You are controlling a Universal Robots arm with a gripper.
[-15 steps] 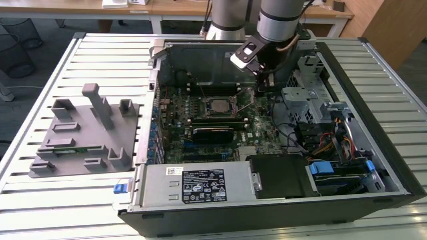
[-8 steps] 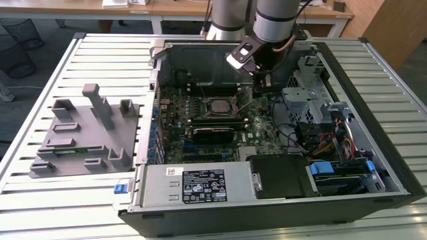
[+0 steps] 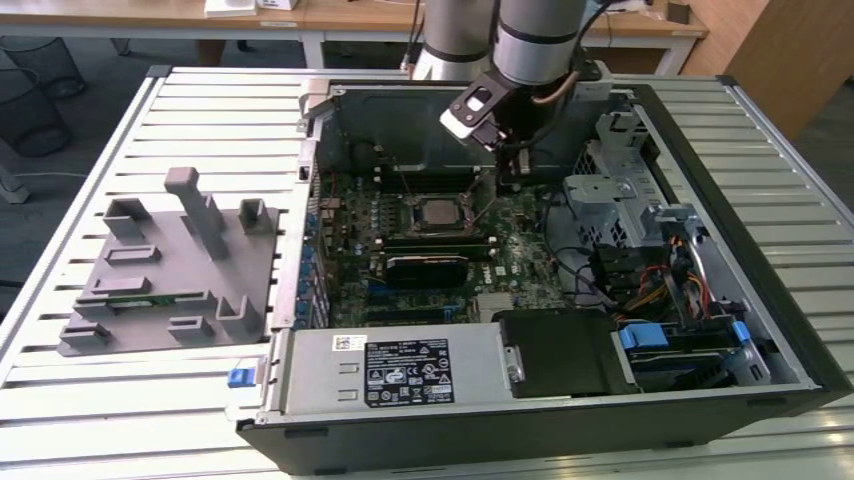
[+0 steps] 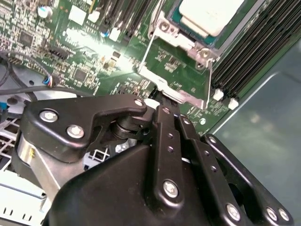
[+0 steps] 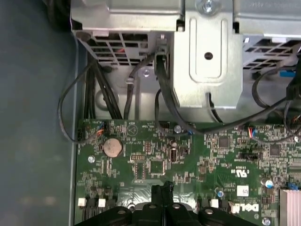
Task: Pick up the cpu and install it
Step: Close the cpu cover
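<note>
The square cpu (image 4: pixel 207 16), shiny silver-grey top with pale rim, lies in its metal-framed socket (image 4: pixel 164 29). I see my black gripper (image 5: pixel 162 188) pressed together nearby.

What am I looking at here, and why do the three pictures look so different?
It is one robot arm reaching into an open desktop computer case that lies on a slatted table. The exterior view comes from a camera off the arm and takes in the whole scene. The two wrist views come from cameras riding on the arm, so they look closely at the green motherboard. The black part in them is the end effector, the arm's grasping part. Its fingers are shut together, with nothing seen between them. The cpu, a small square chip with a silvery top, already sits in its socket on the motherboard, near the end effector's tip. On the table at the exterior view's left lies a grey holder tray with upright posts.
</note>
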